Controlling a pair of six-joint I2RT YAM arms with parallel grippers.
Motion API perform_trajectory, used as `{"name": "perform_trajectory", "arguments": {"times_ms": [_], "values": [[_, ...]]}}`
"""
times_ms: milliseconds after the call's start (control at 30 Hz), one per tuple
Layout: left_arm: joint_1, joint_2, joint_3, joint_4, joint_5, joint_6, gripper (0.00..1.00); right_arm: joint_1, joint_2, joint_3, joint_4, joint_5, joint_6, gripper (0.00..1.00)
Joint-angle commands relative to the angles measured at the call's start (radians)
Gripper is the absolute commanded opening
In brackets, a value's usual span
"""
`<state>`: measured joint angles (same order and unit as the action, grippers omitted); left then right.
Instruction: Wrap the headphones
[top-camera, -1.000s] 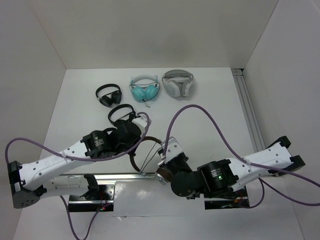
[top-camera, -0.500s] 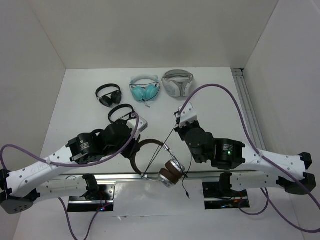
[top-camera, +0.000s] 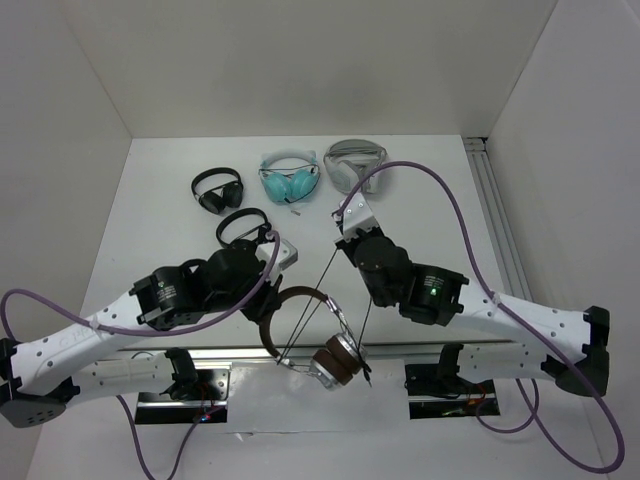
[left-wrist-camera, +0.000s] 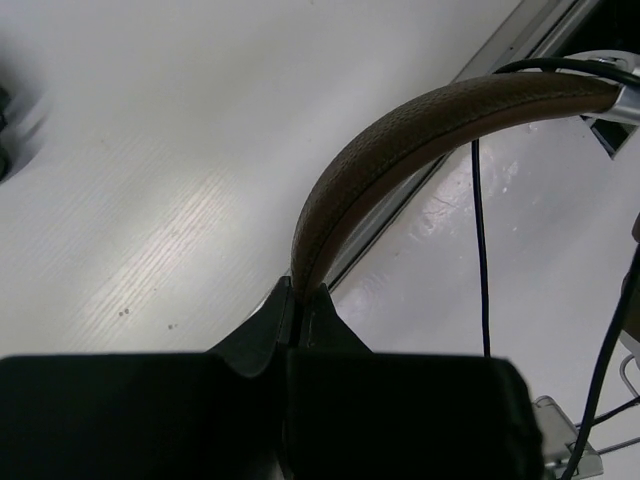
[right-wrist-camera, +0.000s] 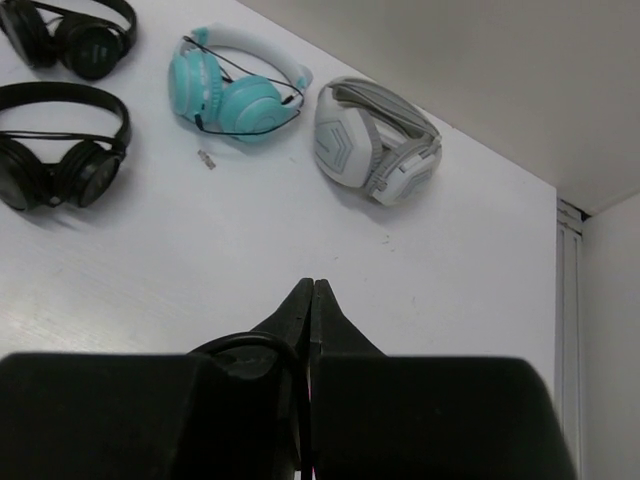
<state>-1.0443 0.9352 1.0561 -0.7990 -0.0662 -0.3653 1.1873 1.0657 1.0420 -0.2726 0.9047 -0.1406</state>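
The headphones (top-camera: 300, 296) are found at the near edge of the bench (top-camera: 160, 230), between the two arms and partly over a metal rail (top-camera: 230, 351). The brown headband (left-wrist-camera: 400, 140) is arched toward the far wall, with its open side turned to the arms' bases. Its long axis is laid roughly left to right, and a brown-padded ear cup (top-camera: 338, 362) is seen at the right, nearer end. The left jaws are clamped flat on the headband's left end. The right jaws are pressed together with a loop of the thin black cable (left-wrist-camera: 481, 260) pinched between them, and the cable is drawn in straight strands from there down toward the ear cup. The second ear cup cannot be made out. The headphones are raised above the bench. A black pair (right-wrist-camera: 60, 150), a second black pair (right-wrist-camera: 75, 35), a teal pair (right-wrist-camera: 235, 85) and a white-grey pair (right-wrist-camera: 375, 140) are laid along the far side. The second black pair is cut off at the top of the right wrist view.
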Motion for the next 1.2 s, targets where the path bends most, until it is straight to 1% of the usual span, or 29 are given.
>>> {"name": "perform_trajectory", "arguments": {"times_ms": [0, 100, 167, 267, 367, 400, 433, 500, 567, 700, 833, 900, 967, 1100, 1133, 1167], "values": [[-0.014, -0.032, 0.074, -0.08, -0.023, 0.02, 0.0, -0.096, -0.024, -0.028, 0.128, 0.017, -0.023, 0.03], [-0.014, -0.032, 0.088, -0.089, -0.014, 0.02, 0.0, -0.176, -0.012, -0.051, 0.153, -0.001, -0.022, 0.0], [-0.014, -0.041, 0.099, -0.1, -0.014, 0.02, 0.0, -0.186, 0.007, -0.051, 0.168, -0.001, -0.022, 0.0], [-0.014, -0.041, 0.108, -0.124, -0.027, 0.02, 0.0, -0.238, 0.036, -0.042, 0.184, 0.013, -0.004, 0.0], [-0.014, -0.041, 0.108, -0.124, -0.027, 0.011, 0.0, -0.317, 0.046, -0.019, 0.174, -0.087, 0.044, 0.0], [-0.014, -0.041, 0.108, -0.124, -0.027, 0.011, 0.0, -0.342, 0.046, -0.019, 0.174, -0.184, 0.056, 0.0], [-0.014, -0.041, 0.108, -0.124, -0.027, 0.011, 0.0, -0.391, 0.034, -0.019, 0.165, -0.241, 0.074, 0.0], [-0.014, -0.052, 0.108, -0.124, -0.038, 0.011, 0.0, -0.429, 0.025, -0.028, 0.165, -0.372, 0.093, 0.0], [-0.014, -0.052, 0.117, -0.124, -0.066, 0.002, 0.0, -0.451, 0.025, -0.039, 0.156, -0.427, 0.104, 0.0], [-0.014, -0.073, 0.14, -0.124, -0.155, -0.04, 0.0, -0.451, 0.025, -0.071, 0.156, -0.483, 0.157, 0.0], [-0.014, -0.073, 0.186, -0.1, -0.098, -0.04, 0.0, -0.451, 0.04, -0.117, 0.196, -0.535, 0.196, 0.0], [-0.014, -0.073, 0.214, -0.089, -0.098, -0.04, 0.0, -0.442, 0.063, -0.141, 0.222, -0.559, 0.214, 0.0], [-0.014, -0.073, 0.235, -0.066, -0.115, -0.061, 0.0, -0.431, 0.063, -0.181, 0.259, -0.613, 0.226, 0.0], [-0.014, -0.073, 0.271, -0.02, -0.193, -0.109, 0.0, -0.422, 0.063, -0.267, 0.405, -0.745, 0.268, 0.0], [-0.014, -0.064, 0.286, -0.011, -0.205, -0.122, 0.0, -0.422, 0.063, -0.304, 0.433, -0.823, 0.268, 0.0], [-0.014, -0.064, 0.301, -0.011, -0.243, -0.132, 0.0, -0.422, 0.074, -0.321, 0.466, -0.863, 0.279, 0.0]]}}
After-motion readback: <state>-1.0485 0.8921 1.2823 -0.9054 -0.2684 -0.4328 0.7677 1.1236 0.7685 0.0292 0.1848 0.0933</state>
